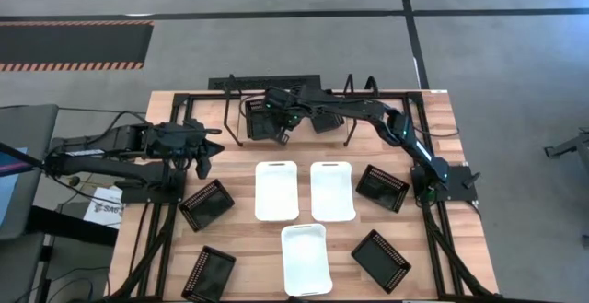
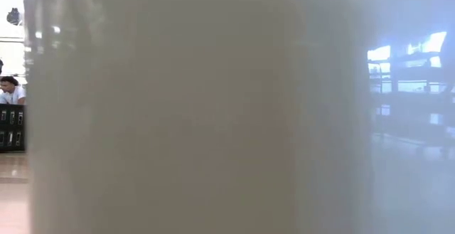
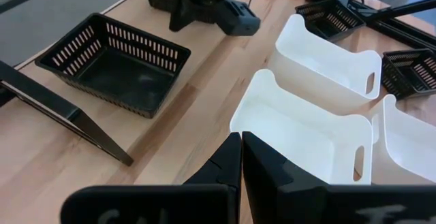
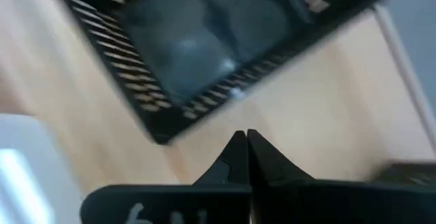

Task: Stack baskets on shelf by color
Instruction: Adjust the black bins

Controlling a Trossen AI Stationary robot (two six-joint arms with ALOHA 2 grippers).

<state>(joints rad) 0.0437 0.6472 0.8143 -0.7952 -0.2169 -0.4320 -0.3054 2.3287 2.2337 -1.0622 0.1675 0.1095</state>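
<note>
Wooden counter (image 1: 460,248) on grey floor, baskets spread out, both arms closed and empty.

Three white baskets (image 1: 276,191) sit mid-counter: two side by side, a third nearer the front edge. Black baskets (image 1: 206,203) lie scattered to either side, with more at the shelf (image 1: 241,86) along the far edge. Left gripper (image 1: 204,156) hovers just left of the white pair, fingers (image 3: 228,166) pressed together, holding nothing. Right gripper (image 1: 274,119) reaches across to the black baskets at the shelf, fingers (image 4: 235,156) also pressed together, empty. One white basket fills the low view.
</note>
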